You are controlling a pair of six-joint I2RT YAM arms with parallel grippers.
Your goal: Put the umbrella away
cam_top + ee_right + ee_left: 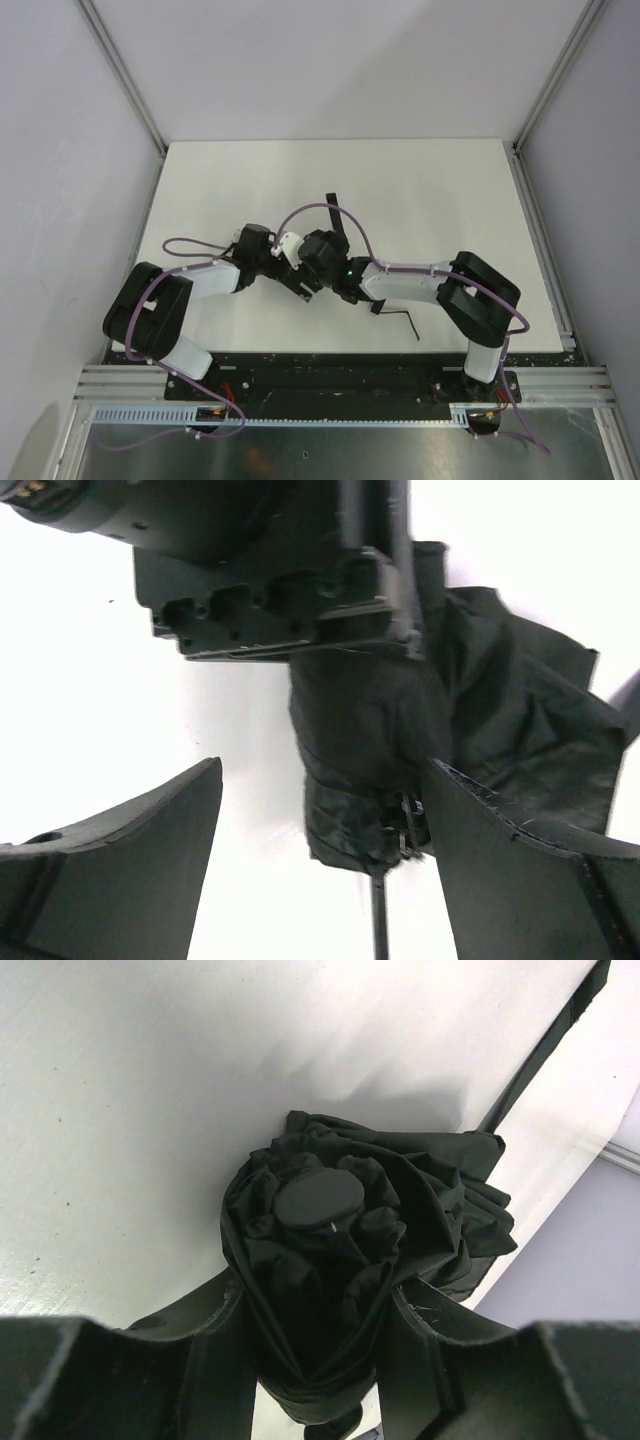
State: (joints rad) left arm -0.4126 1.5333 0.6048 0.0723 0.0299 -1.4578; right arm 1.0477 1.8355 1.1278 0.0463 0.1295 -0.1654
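- White bench (400, 180): we find umbrella (340, 1250) collapsed, canopy loosely bunched.
- We note left pincer (315, 1335) clamping it; right pincer (322, 780) gapes around its end.
- Stowing remains, we judge.

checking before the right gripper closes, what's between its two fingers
The umbrella: its bunched fabric end and thin shaft sit between the open right gripper's fingers, with bare table on one side, in the right wrist view.

Left arm (205, 283) and right arm (405, 280) bent inward, wrists meeting mid-frame. Left gripper (315, 1315) clamped on the umbrella (330, 1210); right gripper (320, 780) jaws spread wide.
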